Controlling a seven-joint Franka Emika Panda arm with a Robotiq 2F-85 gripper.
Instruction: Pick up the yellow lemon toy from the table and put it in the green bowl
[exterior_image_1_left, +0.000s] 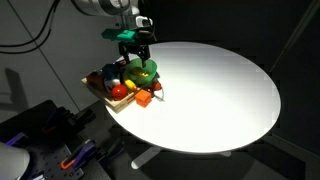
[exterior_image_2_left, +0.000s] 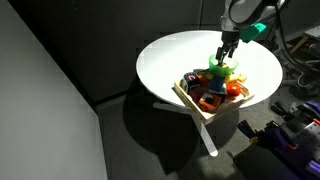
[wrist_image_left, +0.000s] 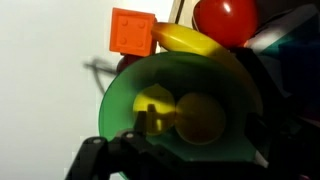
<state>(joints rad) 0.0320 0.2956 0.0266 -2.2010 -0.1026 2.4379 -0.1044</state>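
The green bowl (wrist_image_left: 125, 95) fills the wrist view, and two round yellow toys lie inside it, the left one partly lit and the right one in my shadow. My gripper (wrist_image_left: 180, 165) is directly above the bowl. Its dark fingers are spread wide at the lower corners with nothing between them. In both exterior views the gripper (exterior_image_1_left: 133, 50) (exterior_image_2_left: 226, 55) hangs just over the bowl (exterior_image_1_left: 141, 72) (exterior_image_2_left: 222, 72), which sits at the edge of the round white table (exterior_image_1_left: 220, 90) (exterior_image_2_left: 170, 55). The yellow of the toys is distinguishable in the first exterior view.
The bowl rests among toy pieces on a wooden tray (exterior_image_1_left: 95, 86) (exterior_image_2_left: 186, 96). An orange block (wrist_image_left: 132, 30), a red ball (wrist_image_left: 225, 18) and a long yellow piece (wrist_image_left: 185, 40) lie just beyond the bowl. A red piece (exterior_image_1_left: 119, 91) and an orange piece (exterior_image_1_left: 144, 98) sit at the tray's front.
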